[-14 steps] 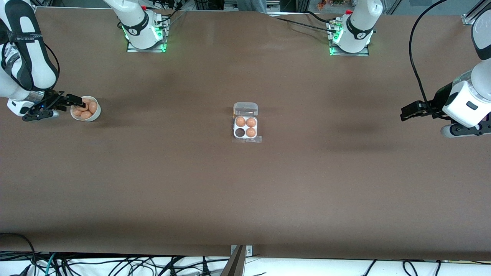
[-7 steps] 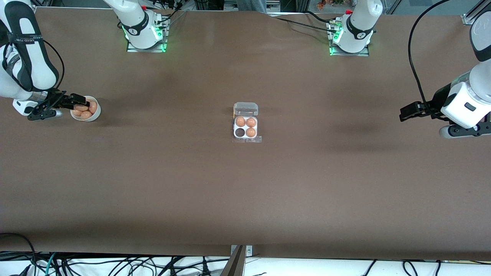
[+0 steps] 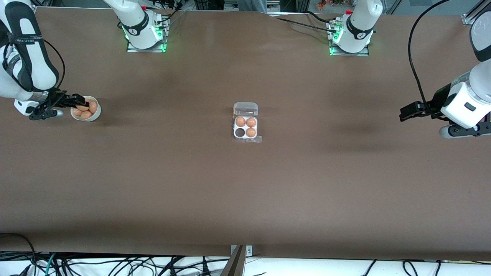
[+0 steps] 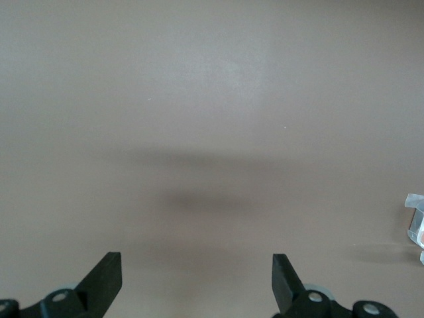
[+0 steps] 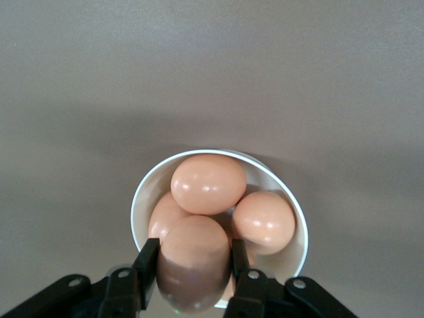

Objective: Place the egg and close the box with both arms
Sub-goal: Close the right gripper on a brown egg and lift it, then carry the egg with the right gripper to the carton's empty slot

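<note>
We judged the egg (image 5: 192, 268) light, smooth and fragile, best held across its middle, where our right pincer (image 5: 190, 273) clamped it in the bowl (image 3: 94, 114) at mid-left of the front frame, while our waiting left pincer (image 4: 197, 281) stood apart over bare counter (image 3: 245, 191) at the right edge.

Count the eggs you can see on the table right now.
8. Three sit in the box, one cell empty. Five show in the bowl, one of them, the egg, between the right gripper fingers. More may lie hidden underneath.
</note>
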You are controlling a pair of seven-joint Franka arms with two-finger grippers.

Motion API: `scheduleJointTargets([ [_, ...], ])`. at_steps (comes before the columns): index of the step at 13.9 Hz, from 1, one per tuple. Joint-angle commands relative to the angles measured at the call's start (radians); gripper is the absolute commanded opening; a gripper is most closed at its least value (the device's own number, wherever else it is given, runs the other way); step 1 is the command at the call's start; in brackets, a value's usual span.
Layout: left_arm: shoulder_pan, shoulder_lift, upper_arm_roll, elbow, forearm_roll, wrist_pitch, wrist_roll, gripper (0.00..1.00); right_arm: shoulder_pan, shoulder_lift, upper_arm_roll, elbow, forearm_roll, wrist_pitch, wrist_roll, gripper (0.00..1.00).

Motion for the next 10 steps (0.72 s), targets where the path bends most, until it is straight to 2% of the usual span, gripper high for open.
scheduleJointTargets([
  [1, 0.007, 0.002, -0.01, 0.014, 0.016, -0.012, 0.007, 1.0, -0.003, -0.008, 0.003, 0.004, 0.023, -0.024, -0.013, 0.34],
  [4, 0.007, 0.002, -0.01, 0.014, 0.011, -0.013, 0.006, 1.0, 0.003, -0.016, 0.006, 0.035, 0.023, -0.052, -0.01, 0.32],
  [7, 0.008, 0.002, -0.009, 0.014, -0.012, -0.014, 0.006, 1.0, 0.012, -0.016, 0.013, 0.128, 0.017, -0.178, 0.053, 0.32],
  [10, 0.008, 0.002, -0.009, 0.016, -0.012, -0.014, 0.007, 1.0, 0.095, -0.016, 0.013, 0.232, 0.008, -0.287, 0.175, 0.32],
])
